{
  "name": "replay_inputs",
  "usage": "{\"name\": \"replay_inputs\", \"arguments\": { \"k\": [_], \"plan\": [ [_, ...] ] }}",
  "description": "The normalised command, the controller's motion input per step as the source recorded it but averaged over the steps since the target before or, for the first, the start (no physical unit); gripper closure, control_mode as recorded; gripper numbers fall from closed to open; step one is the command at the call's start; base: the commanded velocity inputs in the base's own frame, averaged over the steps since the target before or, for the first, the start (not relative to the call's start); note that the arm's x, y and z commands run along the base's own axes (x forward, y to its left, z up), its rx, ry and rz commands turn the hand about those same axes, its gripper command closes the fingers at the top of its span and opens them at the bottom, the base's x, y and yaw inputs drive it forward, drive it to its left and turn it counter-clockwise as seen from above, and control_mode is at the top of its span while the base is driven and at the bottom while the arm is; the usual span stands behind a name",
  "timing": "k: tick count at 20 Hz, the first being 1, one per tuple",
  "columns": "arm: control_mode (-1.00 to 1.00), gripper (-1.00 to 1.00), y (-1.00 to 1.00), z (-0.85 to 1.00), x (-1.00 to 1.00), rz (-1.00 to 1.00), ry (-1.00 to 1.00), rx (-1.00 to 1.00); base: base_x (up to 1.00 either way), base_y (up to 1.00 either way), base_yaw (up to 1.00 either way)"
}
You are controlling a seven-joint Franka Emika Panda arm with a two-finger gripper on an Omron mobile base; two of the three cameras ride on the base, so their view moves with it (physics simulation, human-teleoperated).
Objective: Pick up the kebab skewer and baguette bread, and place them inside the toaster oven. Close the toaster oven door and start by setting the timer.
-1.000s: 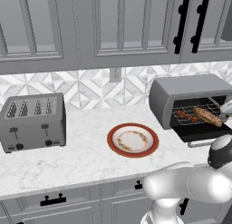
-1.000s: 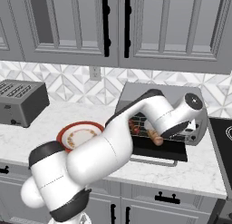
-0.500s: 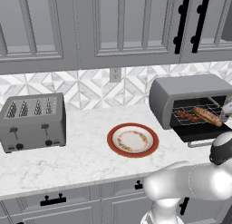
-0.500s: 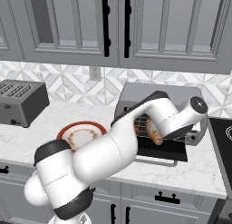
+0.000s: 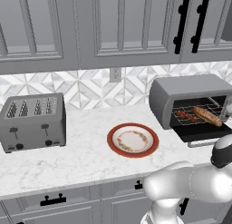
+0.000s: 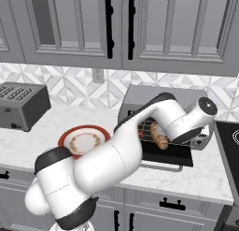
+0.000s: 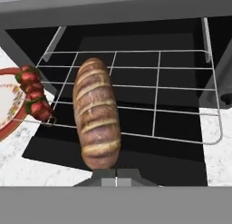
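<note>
End effector (image 7: 116,175) closed | baguette bread (image 7: 96,113) ahead | kebab skewer (image 7: 33,96) beside

light: even, bright, rendered | shadows: soft, faint | glare: slight | blur: slight pixel softness

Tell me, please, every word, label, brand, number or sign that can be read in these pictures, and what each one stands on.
None can be read: no lettering shows on the toaster oven, the four-slot toaster, the red-rimmed plate or the cabinet doors.
The plate's speckled ring is a pattern, not text.
The toaster's front knobs bear no legible marks.
</note>
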Motion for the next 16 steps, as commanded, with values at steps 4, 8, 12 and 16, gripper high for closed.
{"name": "replay_inputs", "arguments": {
  "k": [4,8,12,16],
  "plan": [
    [-1.0,1.0,0.35,-0.39,-0.49,-0.11,0.0,-0.09,0.0,0.0,0.0],
    [-1.0,1.0,0.38,-0.57,-0.15,-0.1,0.0,-0.06,0.0,0.0,0.0],
    [-1.0,1.0,0.28,-0.06,0.06,-0.02,0.08,-0.02,0.0,0.0,0.0],
    [-1.0,-1.0,0.07,0.0,-0.05,-0.01,0.02,-0.02,0.0,0.0,0.0]
  ]
}}
